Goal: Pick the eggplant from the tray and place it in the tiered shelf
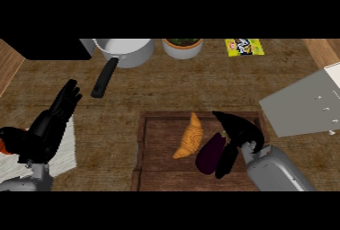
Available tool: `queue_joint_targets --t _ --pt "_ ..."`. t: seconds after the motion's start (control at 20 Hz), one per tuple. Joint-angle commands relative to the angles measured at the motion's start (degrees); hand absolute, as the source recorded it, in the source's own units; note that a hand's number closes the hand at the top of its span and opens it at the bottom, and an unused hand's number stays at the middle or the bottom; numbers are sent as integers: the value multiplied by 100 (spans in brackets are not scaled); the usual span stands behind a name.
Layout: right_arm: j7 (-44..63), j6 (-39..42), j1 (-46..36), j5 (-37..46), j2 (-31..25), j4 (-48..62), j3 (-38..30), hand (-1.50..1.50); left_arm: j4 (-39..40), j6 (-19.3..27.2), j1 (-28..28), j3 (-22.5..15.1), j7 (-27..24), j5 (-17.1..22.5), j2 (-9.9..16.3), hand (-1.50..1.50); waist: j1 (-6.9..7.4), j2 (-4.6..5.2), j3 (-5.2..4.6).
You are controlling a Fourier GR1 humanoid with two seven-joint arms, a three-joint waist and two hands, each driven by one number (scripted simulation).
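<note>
Looking down, the head view shows a brown wooden table (pixel 166 90) carrying a dark tray (pixel 156 175). On it the eggplant (pixel 210 153) lies beside a croissant (pixel 189 137). The right hand (pixel 236 130) has its fingers (pixel 224 165) curled against the eggplant; the left hand (pixel 56 114) rests with released fingers. A grey tiered shelf (pixel 302 108) stands at right.

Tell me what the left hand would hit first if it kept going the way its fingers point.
The left hand points up and slightly right, toward the black handle of the grey pot. That handle looks like the first thing in its line, though height above the counter is unclear, so it might pass over.
</note>
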Motion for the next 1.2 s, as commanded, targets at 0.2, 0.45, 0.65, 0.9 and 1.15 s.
queue_joint_targets --t 0.2,0.45,0.65,0.9,1.15 --pt "138 333 420 274 82 31 -45 -150 -113 -269 155 380 -107 185 86 0 -8 -1 1" --pt "-117 316 424 457 327 547 -4 -150 399 -137 -133 200 -173 -155 -86 0 -14 6 1" --pt "-216 513 671 340 319 314 -122 -150 -97 77 -241 11 342 -294 -258 0 -20 -2 3" --pt "-1056 229 1221 666 56 592 -39 -150 157 -253 53 308 -98 -49 -109 0 -23 5 3" --pt "-1013 154 892 783 417 1060 -145 -150 -197 -163 -168 157 357 -129 -180 0 9 11 5"
